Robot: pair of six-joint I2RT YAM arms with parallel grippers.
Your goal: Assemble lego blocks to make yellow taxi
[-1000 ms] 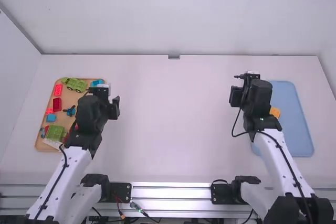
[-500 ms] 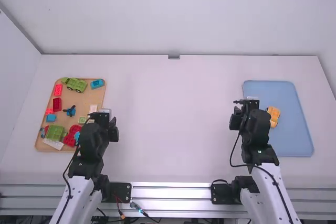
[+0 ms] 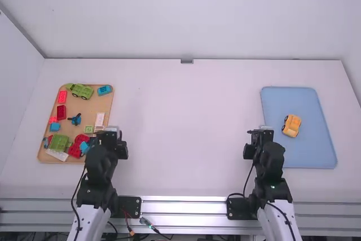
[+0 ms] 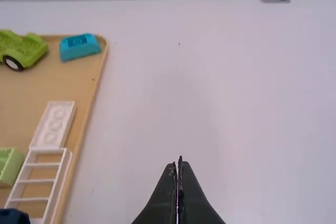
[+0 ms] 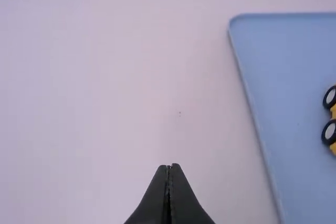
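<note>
A yellow taxi (image 3: 291,126) with black wheels lies on the blue tray (image 3: 327,148) at the right; in the right wrist view part of the taxi (image 5: 333,116) shows at the edge. My right gripper (image 3: 260,132) is left of that tray in the high view, and in its wrist view the right gripper (image 5: 168,167) is shut with nothing between its fingers. At the wooden tray's right edge is my left gripper (image 3: 111,134); in its own view the left gripper (image 4: 178,162) is shut and holds nothing.
The wooden tray (image 3: 107,105) at the left holds a green vehicle (image 3: 80,91), a blue block (image 3: 104,90), red blocks (image 3: 62,96), a white brick (image 4: 52,124), a white ladder-like piece (image 4: 39,182) and several other pieces. White table (image 3: 186,122) lies between the trays.
Both arms have drawn back toward their bases, down the high view. The taxi, partly hidden behind the right arm before, now shows fully on the blue tray.
</note>
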